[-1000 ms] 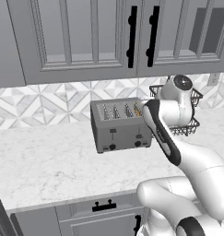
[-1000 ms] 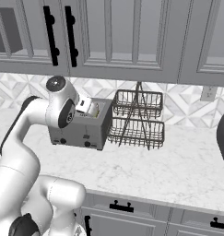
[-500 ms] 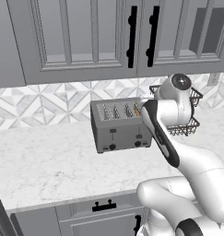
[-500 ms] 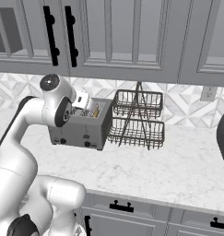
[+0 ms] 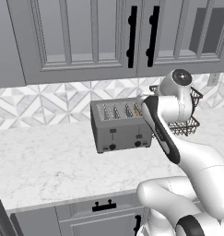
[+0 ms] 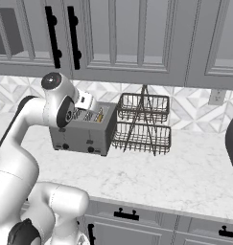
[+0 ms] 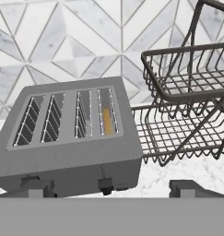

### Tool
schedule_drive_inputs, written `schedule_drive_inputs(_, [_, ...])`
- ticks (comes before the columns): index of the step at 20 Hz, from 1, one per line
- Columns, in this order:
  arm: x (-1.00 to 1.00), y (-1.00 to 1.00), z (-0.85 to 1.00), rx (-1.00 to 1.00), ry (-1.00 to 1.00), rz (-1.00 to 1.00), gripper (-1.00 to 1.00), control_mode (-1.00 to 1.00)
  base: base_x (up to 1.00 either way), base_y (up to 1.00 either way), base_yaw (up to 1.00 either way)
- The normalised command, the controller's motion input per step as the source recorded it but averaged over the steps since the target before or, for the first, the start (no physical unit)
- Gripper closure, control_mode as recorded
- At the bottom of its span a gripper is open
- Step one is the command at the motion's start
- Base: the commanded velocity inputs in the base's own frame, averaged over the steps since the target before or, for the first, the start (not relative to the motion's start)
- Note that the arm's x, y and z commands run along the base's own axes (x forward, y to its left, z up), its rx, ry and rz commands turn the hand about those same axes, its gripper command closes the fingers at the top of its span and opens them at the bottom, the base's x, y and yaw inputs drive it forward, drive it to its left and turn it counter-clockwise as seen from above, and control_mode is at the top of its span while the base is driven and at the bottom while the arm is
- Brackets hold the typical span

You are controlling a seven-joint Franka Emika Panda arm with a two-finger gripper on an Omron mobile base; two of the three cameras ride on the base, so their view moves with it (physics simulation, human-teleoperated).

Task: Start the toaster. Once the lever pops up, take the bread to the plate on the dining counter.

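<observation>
A: Step in hand, as I judge it: waiting for the toaster's lever to pop up. The bread (image 7: 106, 120) sits low in the slot at the wire-rack end, only its tan top edge showing. No plate or dining counter here, so carrying comes much later.

B: Claw state?

A: The claw (image 7: 111, 189) has its two tips standing wide apart, nothing between them. In the hand view they rise at 6 o'clock, one at each side of the toaster's front.

B: Where is the toaster relative to the claw?

A: Ahead and below, towards 9 o'clock in the hand view. A dark lever (image 7: 105, 183) lies roughly between the tips, a little nearer the 7 o'clock one. Whether anything touches it, I cannot tell.

B: And in the room?

A: On the marble desk (image 5: 44, 166) against the tiled wall, with the wire rack (image 6: 142, 125) just beside it at 3 o'clock in the right base view.

B: Next move?

A: Probably hold clear until the lever on the bread's side pops up, then take the bread. The lever is small, so a tip could slip off.
</observation>
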Motion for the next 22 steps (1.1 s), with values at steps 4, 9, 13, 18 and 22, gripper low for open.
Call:
schedule_drive_inputs(4, [0.00, 0.00, 0.00, 0.00, 0.00, 0.00, -1.00, -1.00, 0.00, 0.00, 0.00])
schedule_drive_inputs(9, [0.00, 0.00, 0.00, 0.00, 0.00, 0.00, -1.00, -1.00, 0.00, 0.00, 0.00])
schedule_drive_inputs(13, [0.00, 0.00, 0.00, 0.00, 0.00, 0.00, -1.00, -1.00, 0.00, 0.00, 0.00])
schedule_drive_inputs(18, [0.00, 0.00, 0.00, 0.00, 0.00, 0.00, -1.00, -1.00, 0.00, 0.00, 0.00])
schedule_drive_inputs(22, [0.00, 0.00, 0.00, 0.00, 0.00, 0.00, -1.00, -1.00, 0.00, 0.00, 0.00])
